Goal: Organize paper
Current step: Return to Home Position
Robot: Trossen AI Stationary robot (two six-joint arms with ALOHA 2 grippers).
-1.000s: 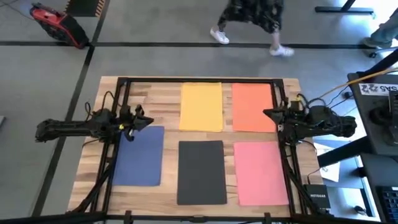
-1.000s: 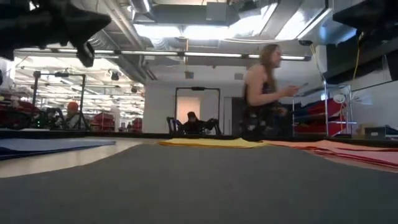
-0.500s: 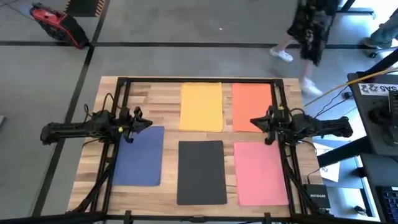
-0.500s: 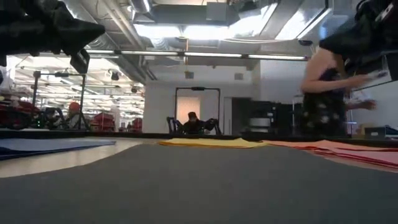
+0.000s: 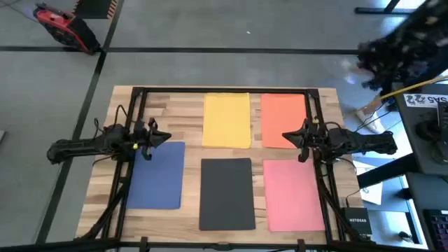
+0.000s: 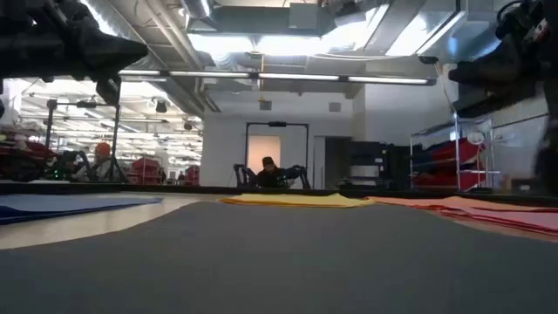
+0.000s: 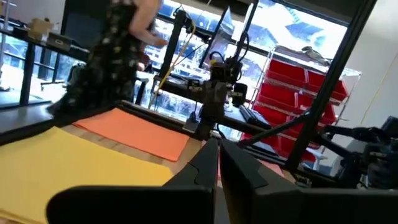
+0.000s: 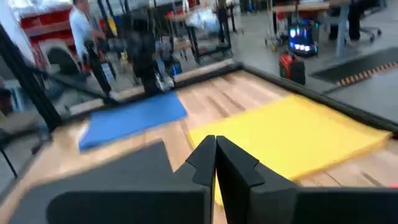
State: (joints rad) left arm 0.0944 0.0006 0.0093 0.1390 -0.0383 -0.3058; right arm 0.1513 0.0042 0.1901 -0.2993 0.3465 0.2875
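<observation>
Five sheets of paper lie flat on the wooden table. Yellow (image 5: 226, 120) and orange (image 5: 280, 112) are in the far row. Blue (image 5: 157, 178), dark grey (image 5: 226, 193) and pink (image 5: 293, 194) are in the near row. My left gripper (image 5: 165, 137) hangs shut above the blue sheet's far edge, pointing toward the table's right. My right gripper (image 5: 285, 136) hangs shut over the orange sheet's near part, pointing toward the table's left. Both are raised off the table and touch no sheet. The wrist views show the shut fingertips, left (image 7: 219, 155) and right (image 8: 215, 155).
A black metal frame (image 5: 224, 90) runs around the table, with uprights beside each arm. Bare wood shows between the sheets and along the table's left edge (image 5: 105, 161). A black box (image 5: 355, 222) sits off the near right corner. A person (image 5: 399, 49) is beyond the far right corner.
My right gripper has moved toward the table's left, out over the orange sheet, staying shut. The sheets have not moved. A person has walked along the far side of the table toward the right.
</observation>
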